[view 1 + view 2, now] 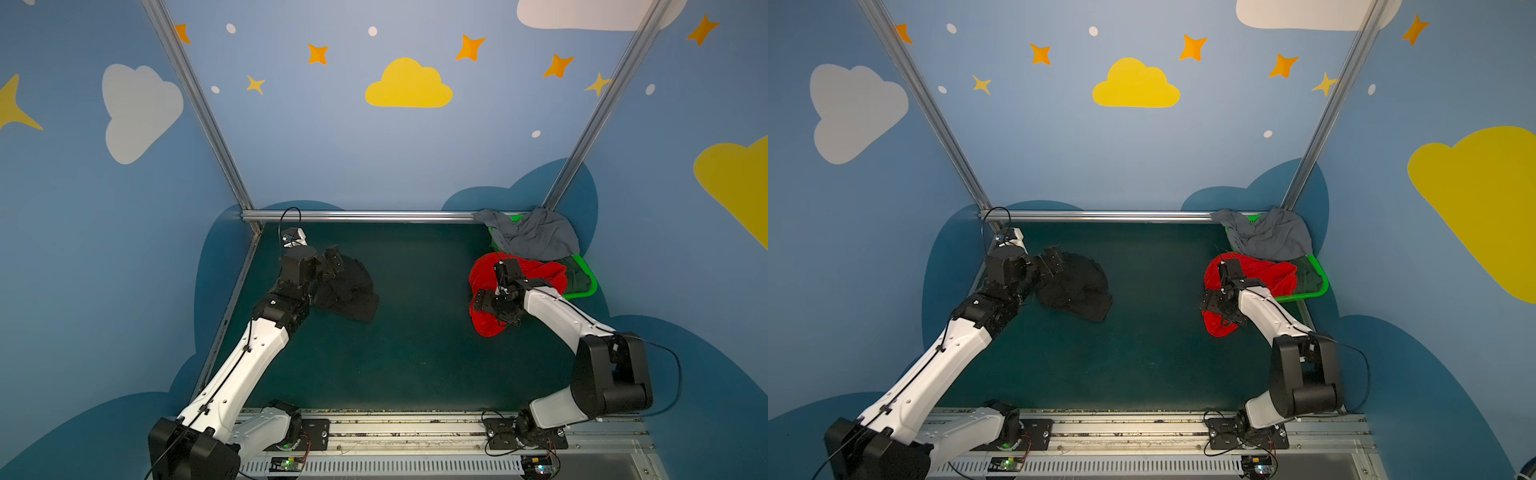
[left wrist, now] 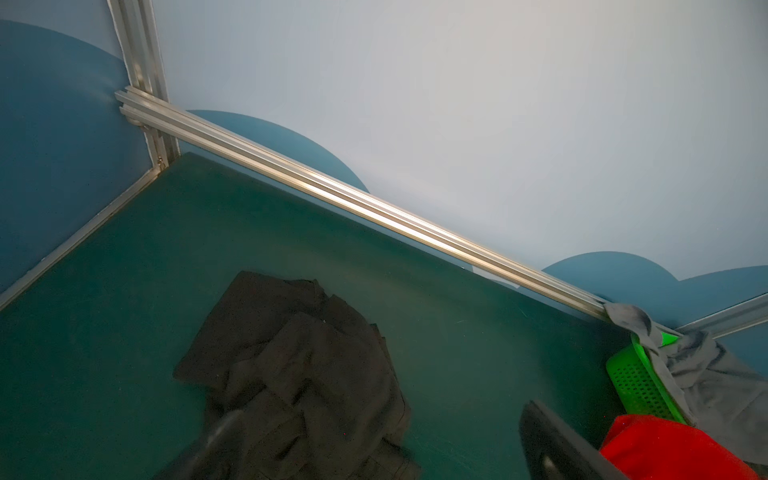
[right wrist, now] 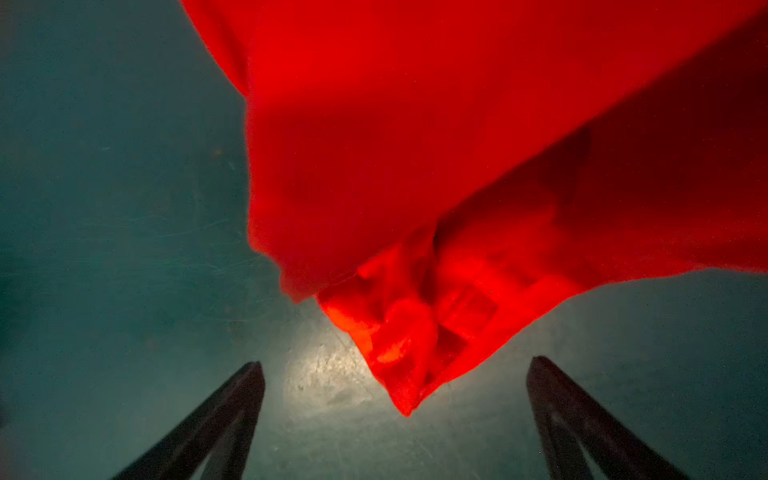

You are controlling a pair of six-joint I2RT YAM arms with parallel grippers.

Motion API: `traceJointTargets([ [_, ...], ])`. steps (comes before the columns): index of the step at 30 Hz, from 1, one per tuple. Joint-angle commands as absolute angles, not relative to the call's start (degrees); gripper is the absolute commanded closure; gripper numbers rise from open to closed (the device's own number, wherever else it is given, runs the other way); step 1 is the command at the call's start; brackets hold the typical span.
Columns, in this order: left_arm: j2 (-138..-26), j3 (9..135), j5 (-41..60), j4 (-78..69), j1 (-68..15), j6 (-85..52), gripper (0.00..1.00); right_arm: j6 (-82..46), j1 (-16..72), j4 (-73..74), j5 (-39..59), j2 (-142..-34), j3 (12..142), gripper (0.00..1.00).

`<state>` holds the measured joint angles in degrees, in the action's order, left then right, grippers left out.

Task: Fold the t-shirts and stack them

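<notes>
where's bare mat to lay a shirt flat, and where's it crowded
The widest bare mat lies between the black t-shirt and the red t-shirt, running from the back rail to the near edge. Crowded: the far right corner, where the grey t-shirt and red one spill over the green basket.

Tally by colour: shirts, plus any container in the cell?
black t-shirt: 1
red t-shirt: 1
grey t-shirt: 1
dark green t-shirt: 1
green basket: 1
Total: 5 (4 shirts, 1 basket)
</notes>
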<state>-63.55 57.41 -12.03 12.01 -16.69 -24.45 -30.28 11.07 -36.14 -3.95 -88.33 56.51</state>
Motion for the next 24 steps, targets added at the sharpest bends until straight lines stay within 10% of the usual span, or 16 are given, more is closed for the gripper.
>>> traceJointTargets([
  [1, -62.7, 57.1, -11.1, 11.1, -16.8, -24.7, 0.0, -32.3, 11.9, -34.7, -5.4, -92.6, 57.3, 0.04],
  [11, -61.6, 56.9, -12.5, 11.3, -16.6, -23.8, 0.0, -33.8, 12.3, -33.6, -6.0, -101.1, 60.7, 0.08],
  [17, -60.8, 55.6, -12.2, 9.6, -16.6, -23.8, 0.0, -31.8, 12.0, -34.0, -6.0, -102.6, 63.0, 0.66],
  [24, -60.6, 55.5, -11.2, 9.5, -16.6, -24.1, 0.0, -29.4, 10.9, -36.6, -5.6, -102.5, 68.4, 1.0],
])
